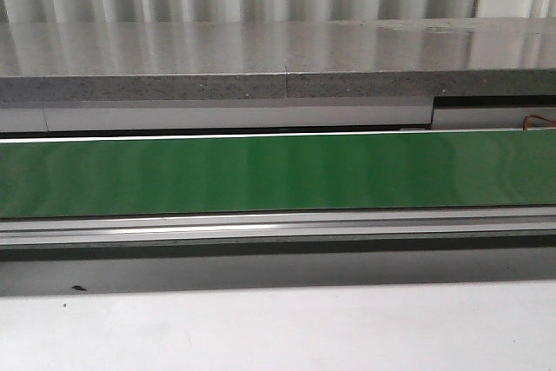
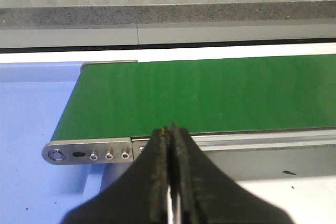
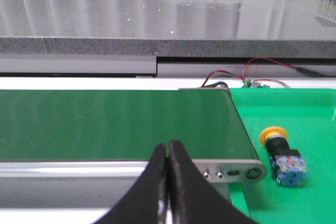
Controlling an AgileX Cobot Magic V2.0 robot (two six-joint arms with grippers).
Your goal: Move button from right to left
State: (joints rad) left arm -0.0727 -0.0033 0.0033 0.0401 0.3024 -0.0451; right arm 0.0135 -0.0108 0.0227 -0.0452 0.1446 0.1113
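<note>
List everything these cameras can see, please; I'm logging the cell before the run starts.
conveyor belt: one, green, running left to right across the middle, metal end caps at both ends
button: one, yellow head, black collar, blue-and-clear block, lying on its side on the green tray, beside the belt's right end
green tray: one, green, at the belt's right end
blue tray: one, light blue, at the belt's left end
stone counter: one, grey speckled, behind the belt
wires: red and black, behind the green tray
white table: one, in front of the belt
left hand: one, black, closed, empty, over the belt's near rail
right hand: one, black, closed, empty, over the belt's near rail
</note>
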